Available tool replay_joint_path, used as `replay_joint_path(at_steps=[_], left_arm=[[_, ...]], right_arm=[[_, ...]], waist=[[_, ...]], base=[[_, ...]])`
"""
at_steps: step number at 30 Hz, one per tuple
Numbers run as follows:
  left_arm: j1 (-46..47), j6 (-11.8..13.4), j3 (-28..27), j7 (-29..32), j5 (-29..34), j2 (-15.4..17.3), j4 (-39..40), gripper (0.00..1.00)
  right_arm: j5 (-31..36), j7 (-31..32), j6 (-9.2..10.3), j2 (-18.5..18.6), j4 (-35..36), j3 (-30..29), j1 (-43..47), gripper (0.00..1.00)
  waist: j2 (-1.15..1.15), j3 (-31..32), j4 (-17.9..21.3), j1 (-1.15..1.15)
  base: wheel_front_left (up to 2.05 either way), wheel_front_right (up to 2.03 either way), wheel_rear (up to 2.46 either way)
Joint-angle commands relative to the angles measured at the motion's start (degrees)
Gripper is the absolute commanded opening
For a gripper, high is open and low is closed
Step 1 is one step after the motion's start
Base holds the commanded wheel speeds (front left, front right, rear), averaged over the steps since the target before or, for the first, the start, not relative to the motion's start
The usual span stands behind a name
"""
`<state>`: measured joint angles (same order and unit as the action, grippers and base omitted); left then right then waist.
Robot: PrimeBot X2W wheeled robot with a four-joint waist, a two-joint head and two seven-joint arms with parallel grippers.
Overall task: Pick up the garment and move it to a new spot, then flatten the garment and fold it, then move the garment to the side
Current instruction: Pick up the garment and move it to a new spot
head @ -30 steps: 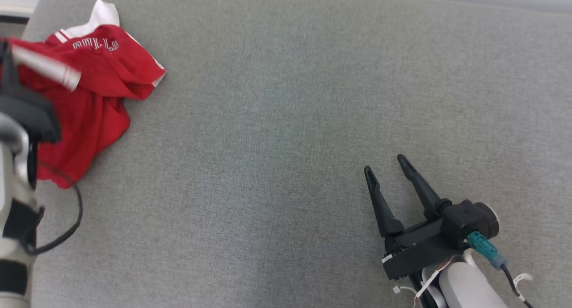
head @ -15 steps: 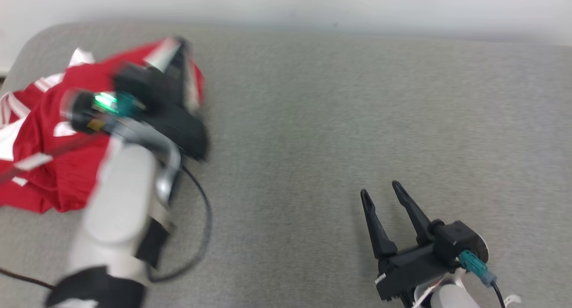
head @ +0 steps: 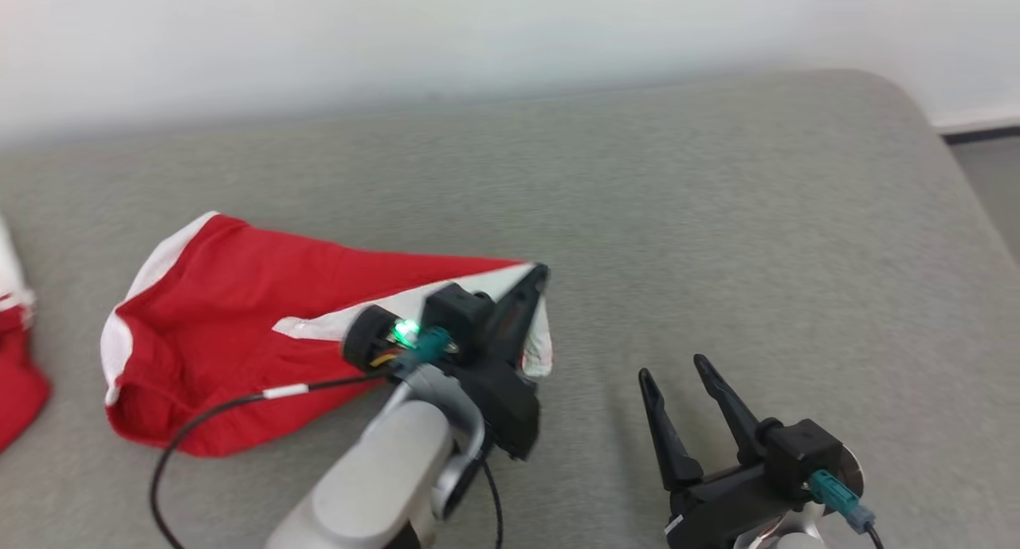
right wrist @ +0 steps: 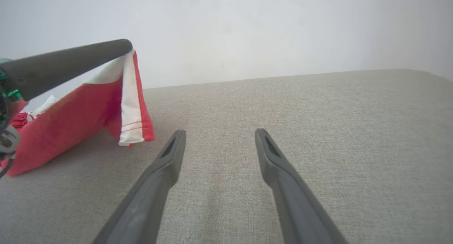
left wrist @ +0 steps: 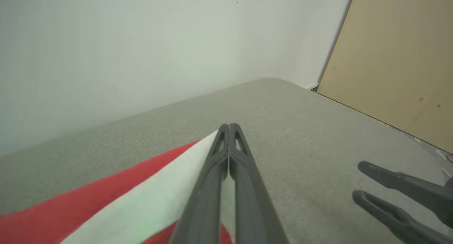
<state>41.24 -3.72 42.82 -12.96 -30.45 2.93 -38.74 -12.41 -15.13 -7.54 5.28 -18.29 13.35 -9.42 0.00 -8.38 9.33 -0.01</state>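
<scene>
The garment (head: 255,294) is a red piece of clothing with white trim, stretched across the grey cushion from the left toward the middle. My left gripper (head: 540,274) is shut on its white-edged corner and holds that corner up off the surface. In the left wrist view the closed fingers (left wrist: 229,129) pinch the white band of the garment (left wrist: 148,208). The right wrist view shows the lifted corner of the garment (right wrist: 129,106) hanging from the left gripper (right wrist: 124,45). My right gripper (head: 672,370) hovers open at the lower right, apart from the cloth, with nothing between its fingers (right wrist: 170,159).
The grey upholstered surface (head: 717,214) runs to a rounded right corner, with a pale wall behind it. More red cloth (head: 16,374) lies at the far left edge. A tan board (left wrist: 396,60) stands beyond the cushion in the left wrist view.
The head camera has swung right and up. My left arm has carried the garment's corner to the right, drawing the cloth out across the cushion. The right gripper stays open.
</scene>
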Motion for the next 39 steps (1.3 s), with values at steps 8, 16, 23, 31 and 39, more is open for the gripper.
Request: replay_joint_path(at_steps=[8,16,23,31,39], left_arm=[[5.13,3.8,10.15,-1.81,-6.77,-0.05,-0.02,0.0],[10.86,9.06,13.44,-2.22,-7.98,0.01,-3.45,1.0],[8.83,11.78,8.92,-2.26,-5.59,0.06,-5.86,1.0],[-1.55,12.75,-3.21,-2.27,0.61,4.42,-1.16,1.0],[-14.28,12.92,-15.58,-2.27,6.19,7.42,7.78,1.0]], right_arm=[[-0.66,-0.02,0.1,-0.97,0.08,2.18,-1.83,1.0],[-0.79,-0.02,0.1,-1.18,0.28,1.99,-2.05,1.0],[-0.61,-0.02,0.1,-1.28,0.81,0.81,-1.85,1.0],[0.08,-0.01,0.1,-0.88,1.82,-0.64,-0.96,1.0],[0.67,-0.01,0.1,-0.73,2.14,-1.29,-0.09,1.0]], waist=[[0.0,-2.07,11.86,0.01],[0.0,-3.27,15.18,0.01],[0.0,-3.09,13.25,0.01],[0.0,-1.17,6.65,0.01],[0.0,0.1,2.66,0.01]], base=[[0.0,0.0,0.0],[0.0,0.0,0.0],[0.0,0.0,0.0],[0.0,0.0,0.0],[0.0,0.0,0.0]])
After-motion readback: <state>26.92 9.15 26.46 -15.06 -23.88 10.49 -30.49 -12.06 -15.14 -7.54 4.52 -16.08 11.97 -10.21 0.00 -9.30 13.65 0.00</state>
